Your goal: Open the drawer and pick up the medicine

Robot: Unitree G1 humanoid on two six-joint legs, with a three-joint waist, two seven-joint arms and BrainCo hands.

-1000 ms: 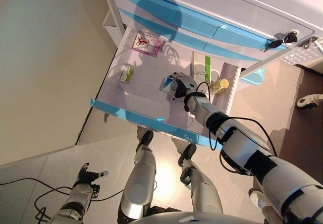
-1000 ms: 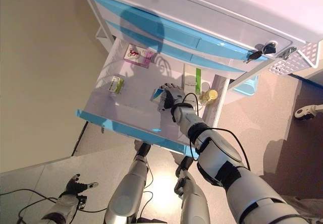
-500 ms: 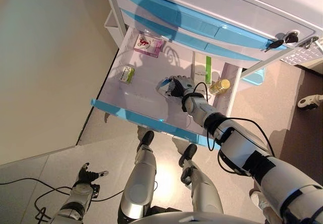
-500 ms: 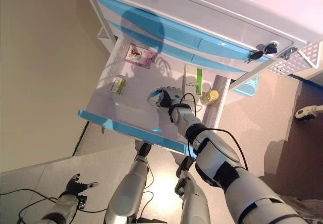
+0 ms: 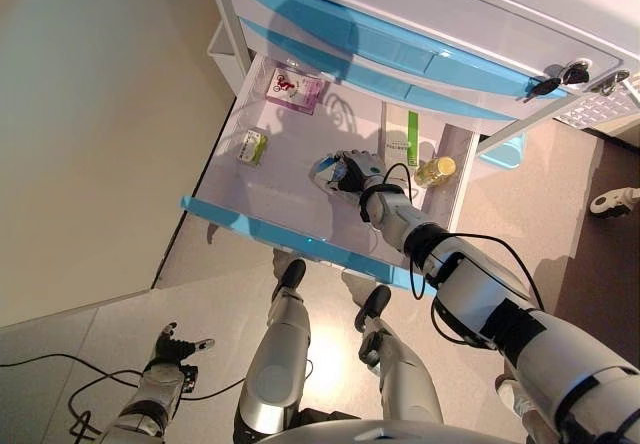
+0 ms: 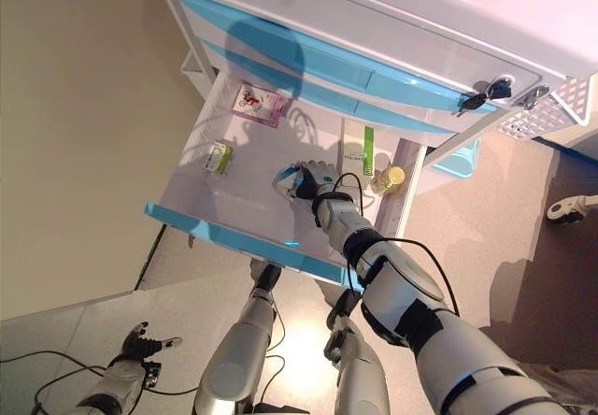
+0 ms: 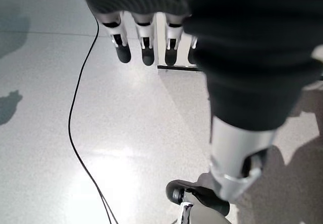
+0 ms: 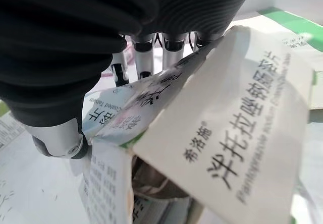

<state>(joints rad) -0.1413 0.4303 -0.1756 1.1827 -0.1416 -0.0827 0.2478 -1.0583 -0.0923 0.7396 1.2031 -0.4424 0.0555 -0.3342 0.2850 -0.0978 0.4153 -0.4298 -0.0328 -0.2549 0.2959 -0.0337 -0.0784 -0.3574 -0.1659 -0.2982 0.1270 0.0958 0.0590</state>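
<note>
The drawer (image 5: 272, 189) with a light-blue front (image 5: 250, 226) stands pulled out. My right hand (image 5: 355, 172) is inside it, near the middle. Its fingers and thumb are curled on a white medicine box (image 5: 324, 172) with blue-green print. The right wrist view shows the box (image 8: 242, 118) pinched between the thumb (image 8: 60, 135) and the fingers, with its flap bent open. My left hand (image 5: 172, 349) hangs low over the floor, far from the drawer. Its fingers (image 7: 146, 47) are straight and hold nothing.
The drawer also holds a pink box (image 5: 293, 88) at the back left, a small green pack (image 5: 251, 146), a long green-white box (image 5: 400, 139) and a yellow-capped bottle (image 5: 436, 171). Shut blue drawers (image 5: 400, 49) sit above. Keys (image 5: 560, 77) hang in the cabinet's lock.
My right hand has turned and moved a little to the left in the drawer with the medicine box in its fingers. The left hand has not moved.
</note>
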